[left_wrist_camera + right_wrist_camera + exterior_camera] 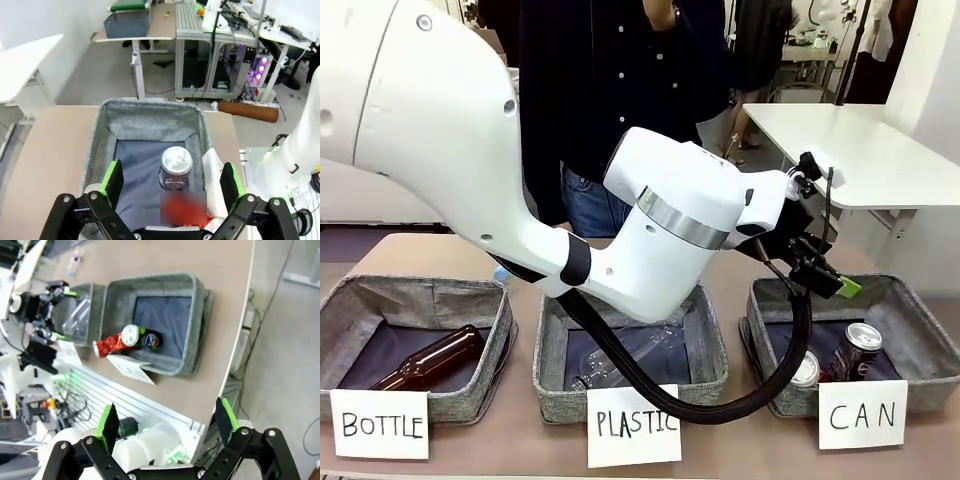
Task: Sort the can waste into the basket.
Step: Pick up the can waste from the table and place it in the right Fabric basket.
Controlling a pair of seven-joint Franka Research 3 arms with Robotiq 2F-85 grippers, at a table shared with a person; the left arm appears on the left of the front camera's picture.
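Front view: the grey woven-fabric rectangular basket carded "CAN" sits at the right end of the brown table. Above it hangs the left gripper, fingers spread wide, gripping nothing. The right gripper is equally wide and empty. Inside the basket, the small black metal can and the red can lie side by side.

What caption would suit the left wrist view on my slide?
Open left pincer above the grey basket, which holds a black can with a silver top.
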